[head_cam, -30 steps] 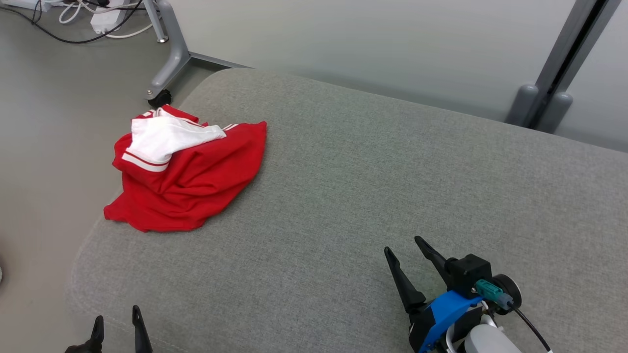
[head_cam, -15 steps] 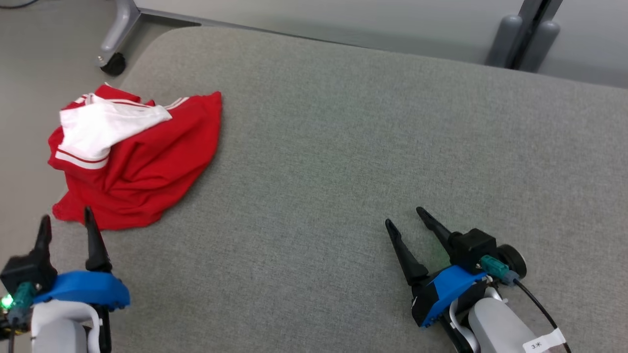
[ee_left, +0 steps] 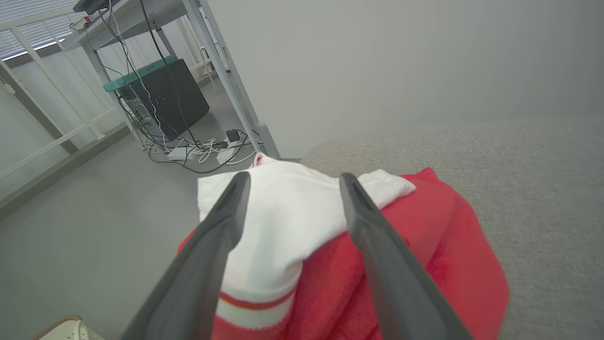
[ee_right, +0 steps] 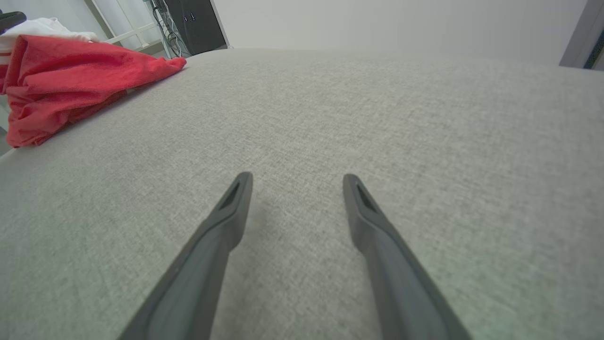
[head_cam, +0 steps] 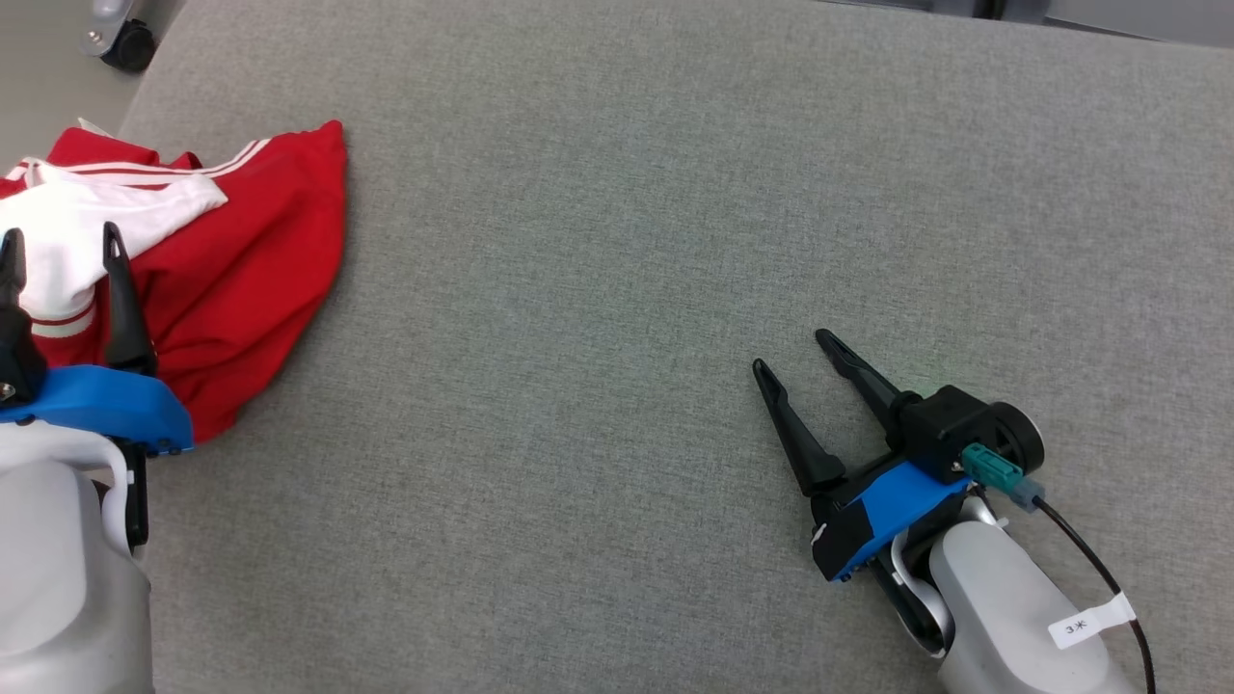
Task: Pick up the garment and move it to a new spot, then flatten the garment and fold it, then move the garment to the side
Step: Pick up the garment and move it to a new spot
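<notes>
Bright and evenly lit, soft and diffuse, with just a faint, blurry-edged shadow on the bench (head_cam: pixel 617 193) beneath the right gripper (head_cam: pixel 792 351) and a weak green tinge on the weave just beyond its tips. Sharp across the head view down to the fabric's grain, yet smeared and out of focus up close in both wrist views along the dark fingers (ee_left: pixel 377 245), hazy toward the pale wall behind. Bent by the wide lens at the left wrist view's upper left corner, with desk legs (ee_left: pixel 226 71) leaning and splaying; vivid on the red of the garment (ee_left: pixel 424 245), nearly washed out on its white part.
</notes>
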### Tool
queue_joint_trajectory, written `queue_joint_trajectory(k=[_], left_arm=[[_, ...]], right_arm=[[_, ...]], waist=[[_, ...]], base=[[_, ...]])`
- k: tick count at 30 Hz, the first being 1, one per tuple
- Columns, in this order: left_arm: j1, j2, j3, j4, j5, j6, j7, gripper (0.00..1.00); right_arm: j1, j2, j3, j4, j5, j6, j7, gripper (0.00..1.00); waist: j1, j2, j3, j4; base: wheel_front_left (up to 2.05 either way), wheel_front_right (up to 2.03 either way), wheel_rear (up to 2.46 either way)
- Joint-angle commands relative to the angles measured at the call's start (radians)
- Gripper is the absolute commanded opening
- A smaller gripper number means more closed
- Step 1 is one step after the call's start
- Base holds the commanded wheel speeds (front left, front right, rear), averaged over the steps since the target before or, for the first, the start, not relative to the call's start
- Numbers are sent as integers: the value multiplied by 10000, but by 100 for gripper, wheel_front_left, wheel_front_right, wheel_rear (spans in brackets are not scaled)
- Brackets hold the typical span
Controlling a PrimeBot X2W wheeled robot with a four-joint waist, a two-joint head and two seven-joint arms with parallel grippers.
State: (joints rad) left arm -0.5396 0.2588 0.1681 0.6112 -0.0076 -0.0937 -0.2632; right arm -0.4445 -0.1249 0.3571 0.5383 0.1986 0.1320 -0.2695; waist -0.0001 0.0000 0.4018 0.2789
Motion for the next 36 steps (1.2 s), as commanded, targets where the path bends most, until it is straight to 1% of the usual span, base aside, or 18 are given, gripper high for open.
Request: queue_joint_trajectory(k=[1,5,7,12,13,14,15,16,19,24,27,30,33,36], left_arm=[[-215,88,-51,160,37,-22,-24,100],[-574,197,-8,1311,-104,13,26,100],[-797,330,-49,1907,-22,119,175,100],[-1154,366,40,3191,-240,231,499,100],[-1211,348,66,3446,-317,220,595,98],[-1287,329,99,3617,-400,181,597,33],[-1362,345,142,3809,-462,189,616,0],[-1403,347,168,4013,-542,162,681,0],[-1614,451,270,4229,-694,134,442,0],[-2027,603,123,3846,-662,59,39,0],[-2245,679,-53,3241,-632,-53,-26,0],[-2340,666,-291,2133,-593,-182,-30,0],[-2229,571,-591,1137,-717,-298,-31,0],[-2062,329,-1056,319,-927,-371,-33,0]], right_arm=[[225,-371,-150,485,89,-23,95,100],[205,-422,-140,655,90,-28,121,100],[168,-497,-167,744,79,-33,129,100],[139,-546,-181,936,150,-36,134,100],[137,-549,-194,963,173,-36,134,100],[130,-545,-186,984,199,-37,135,100],[109,-536,-160,998,228,-37,136,100],[98,-518,-155,1028,245,-37,137,100],[98,-428,-149,1037,286,-37,137,100],[256,-214,-151,894,327,-31,120,100],[333,0,-195,815,400,-22,90,100],[418,175,-192,759,487,-16,65,100],[466,347,-207,693,578,-14,58,100],[591,446,-242,648,634,-14,55,100]], waist=[[1,0,40,-39],[1,0,223,-237],[1,0,287,-304],[1,0,358,-447],[1,0,358,-472],[1,0,351,-498],[1,0,341,-530],[1,0,320,-564],[1,0,206,-657],[1,0,-166,-754],[1,0,-489,-864],[1,0,-828,-1075],[1,0,-1163,-1445],[1,0,-1433,-1882]], base=[[0,0,0],[0,0,0],[0,0,0],[0,0,0],[0,0,0],[0,0,0],[0,0,0],[0,0,0],[0,0,0],[0,0,0],[0,0,0],[0,0,0],[0,0,0],[0,0,0]])
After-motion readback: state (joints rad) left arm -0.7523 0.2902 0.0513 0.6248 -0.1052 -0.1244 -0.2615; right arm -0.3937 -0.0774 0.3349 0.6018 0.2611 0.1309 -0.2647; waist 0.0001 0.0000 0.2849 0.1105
